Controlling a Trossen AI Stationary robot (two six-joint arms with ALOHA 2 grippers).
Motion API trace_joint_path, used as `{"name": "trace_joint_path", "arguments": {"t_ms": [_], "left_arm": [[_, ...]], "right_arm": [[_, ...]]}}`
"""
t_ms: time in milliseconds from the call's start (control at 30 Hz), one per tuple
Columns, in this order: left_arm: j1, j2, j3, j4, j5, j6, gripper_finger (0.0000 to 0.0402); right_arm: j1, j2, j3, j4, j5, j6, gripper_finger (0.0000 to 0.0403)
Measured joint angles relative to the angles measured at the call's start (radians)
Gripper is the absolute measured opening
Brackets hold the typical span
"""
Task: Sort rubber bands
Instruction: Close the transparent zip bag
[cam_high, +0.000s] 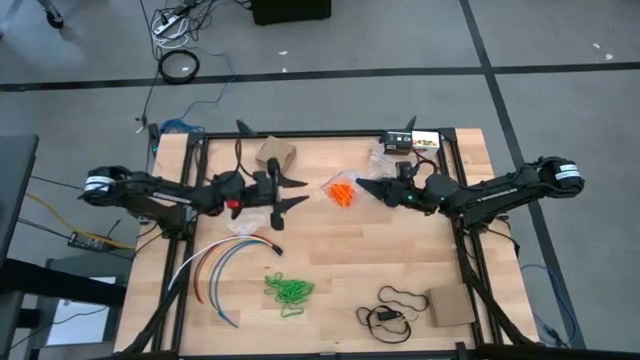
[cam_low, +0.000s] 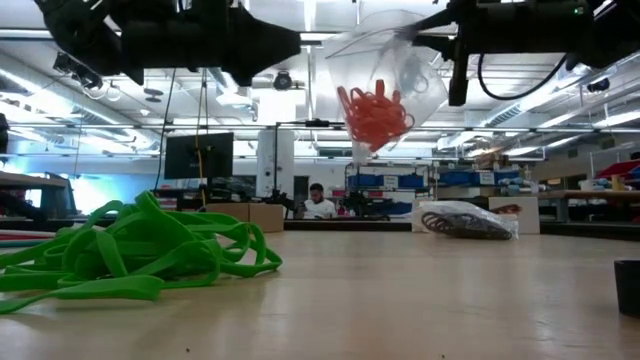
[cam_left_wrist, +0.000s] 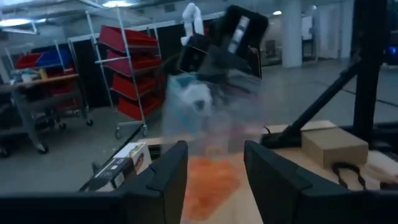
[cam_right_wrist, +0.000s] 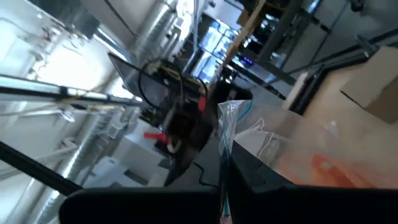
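orange rubber bands (cam_low: 376, 115) hang bunched in the bottom of a clear plastic bag (cam_low: 385, 60) that i'm holding up off the table. my right gripper (cam_high: 366, 186) has its fingers pinched shut on the bag's edge; in the right wrist view the plastic runs straight down between them. from above, the orange clump shows just beside that gripper, between my 2 arms and above the middle of the wooden table (cam_high: 400, 250).

my left gripper (cam_high: 302, 192) sits across from it, pointing at the bag, fingers (cam_left_wrist: 171, 171) spread apart with nothing between them. through the left wrist view i see the bag and an orange blur just past those fingers.

green rubber bands (cam_high: 288, 290) lie in a loose heap on the table toward the near edge, well apart from both grippers; in the low view they fill the left foreground. a second bag (cam_low: 468, 220) holding dark bands lies flat at the far side.
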Motion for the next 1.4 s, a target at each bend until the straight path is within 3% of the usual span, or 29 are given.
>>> {"name": "trace_joint_path", "arguments": {"t_ms": [367,833,1133,1267,1400], "left_arm": [[-0.011,0.133,0.057,0.093,-0.09,0.07,0.0166],[-0.011,0.263,0.156,0.146,-0.102,0.083,0.0166],[-0.011,0.277,0.206,0.145,-0.112,0.129,0.0164],[-0.011,0.276,0.21,0.101,-0.11,0.127,0.0128],[-0.011,0.276,0.21,0.06,-0.108,0.126,0.0033]], "right_arm": [[-0.001,0.0,0.0,0.036,0.022,0.002,0.0004],[-0.001,0.0,0.001,0.035,0.025,0.01,0.0004],[0.0,0.0,0.002,0.02,0.025,0.01,0.0004],[0.0,0.0,0.002,0.018,0.025,0.01,0.0004],[0.0,0.0,0.002,0.018,0.024,0.009,0.0004]]}}
